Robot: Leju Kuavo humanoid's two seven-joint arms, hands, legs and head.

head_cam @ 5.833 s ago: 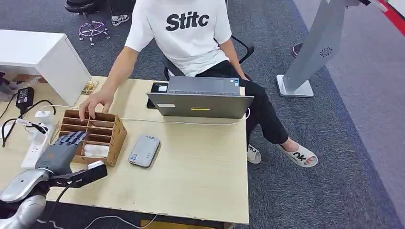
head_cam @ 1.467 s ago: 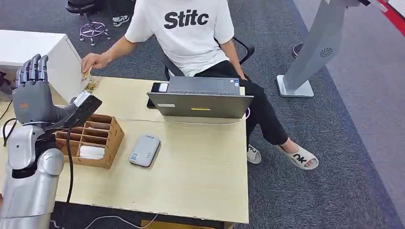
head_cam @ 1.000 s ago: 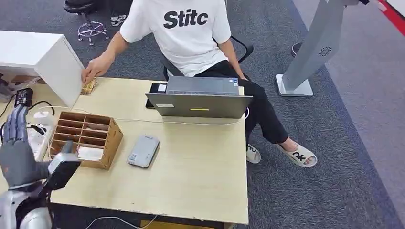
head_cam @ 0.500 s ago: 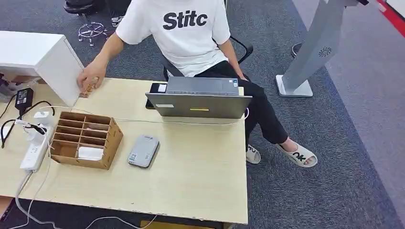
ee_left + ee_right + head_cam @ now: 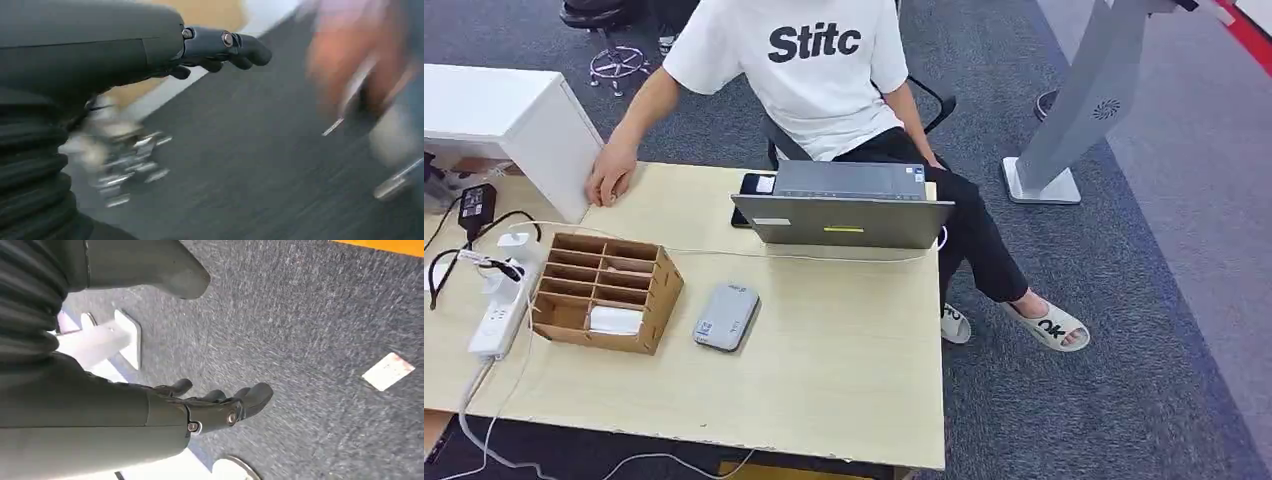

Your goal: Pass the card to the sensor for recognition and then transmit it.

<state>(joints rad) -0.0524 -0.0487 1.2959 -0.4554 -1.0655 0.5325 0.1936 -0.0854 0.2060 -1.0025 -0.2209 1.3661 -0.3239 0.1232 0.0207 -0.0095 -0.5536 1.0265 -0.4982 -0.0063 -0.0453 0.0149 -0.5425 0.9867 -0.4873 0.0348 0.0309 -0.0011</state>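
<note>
The left robot hand (image 5: pixel 220 47) hangs above the carpet, off the worktop (image 5: pixel 824 350); the wrist picture is too blurred to place things around it. On the worktop, a compartmented box (image 5: pixel 607 292) sits at the left, a white card (image 5: pixel 616 320) in its nearest row. Just right of it lies the card reader (image 5: pixel 726 316). A power strip (image 5: pixel 496 312) runs along the box's left side. Behind stands the laptop (image 5: pixel 844 205), a person (image 5: pixel 814 70) seated beyond, one hand (image 5: pixel 610 178) on the far left corner.
</note>
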